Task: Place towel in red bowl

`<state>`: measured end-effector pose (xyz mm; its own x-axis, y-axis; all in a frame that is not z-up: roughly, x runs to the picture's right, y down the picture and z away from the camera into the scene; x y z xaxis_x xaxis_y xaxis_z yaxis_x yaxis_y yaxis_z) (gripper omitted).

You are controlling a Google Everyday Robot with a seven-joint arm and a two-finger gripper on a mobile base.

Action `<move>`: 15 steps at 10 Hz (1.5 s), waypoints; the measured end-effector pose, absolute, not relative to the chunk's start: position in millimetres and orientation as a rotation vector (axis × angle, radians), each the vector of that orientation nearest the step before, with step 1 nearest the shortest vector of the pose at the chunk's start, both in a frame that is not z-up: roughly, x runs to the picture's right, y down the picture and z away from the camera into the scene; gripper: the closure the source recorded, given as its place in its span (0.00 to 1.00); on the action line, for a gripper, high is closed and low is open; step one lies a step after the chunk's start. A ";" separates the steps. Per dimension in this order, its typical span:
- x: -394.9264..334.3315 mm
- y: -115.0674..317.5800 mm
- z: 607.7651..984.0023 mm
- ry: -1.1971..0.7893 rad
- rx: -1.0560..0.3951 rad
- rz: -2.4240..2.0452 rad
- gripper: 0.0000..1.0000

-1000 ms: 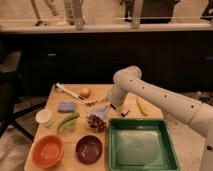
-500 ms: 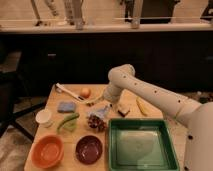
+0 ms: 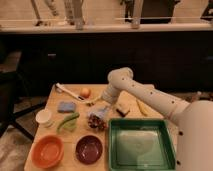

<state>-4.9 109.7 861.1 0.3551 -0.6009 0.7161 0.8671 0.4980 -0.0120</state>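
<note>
Reaching over the bench (image 3: 52, 102), the arm (image 3: 150, 97) holds its gripper (image 3: 102, 109) low near the middle, just above a snack bag (image 3: 96, 120); whether it grips anything I cannot tell. The blue towel (image 3: 66, 106) lies flat to the left, apart from it.

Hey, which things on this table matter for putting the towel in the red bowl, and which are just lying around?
For the job: blue towel; dark red bowl; gripper, low beside the snack bag.
Lying about: snack bag, orange bowl, white cup, green tray, banana, orange fruit, green vegetable.
</note>
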 end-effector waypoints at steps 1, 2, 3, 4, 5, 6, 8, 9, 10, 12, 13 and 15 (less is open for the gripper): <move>-7.9 114.3 870.3 -0.730 -0.433 -0.980 0.20; -11.5 118.3 878.0 -0.742 -0.438 -0.976 0.20; -17.2 121.1 885.2 -0.758 -0.444 -0.973 0.20; -20.9 123.6 889.0 -0.768 -0.450 -0.972 0.20; -25.5 126.2 893.2 -0.778 -0.457 -0.971 0.20; -30.6 129.9 897.4 -0.792 -0.468 -0.972 0.20; -36.4 132.8 901.9 -0.805 -0.478 -0.972 0.20; -38.8 134.8 903.7 -0.812 -0.487 -0.973 0.22; -39.5 136.0 904.8 -0.815 -0.490 -0.973 0.27; -38.2 136.9 906.4 -0.817 -0.496 -0.972 0.49; -37.4 137.1 906.9 -0.816 -0.498 -0.971 0.59; -37.2 137.6 907.4 -0.816 -0.503 -0.971 0.77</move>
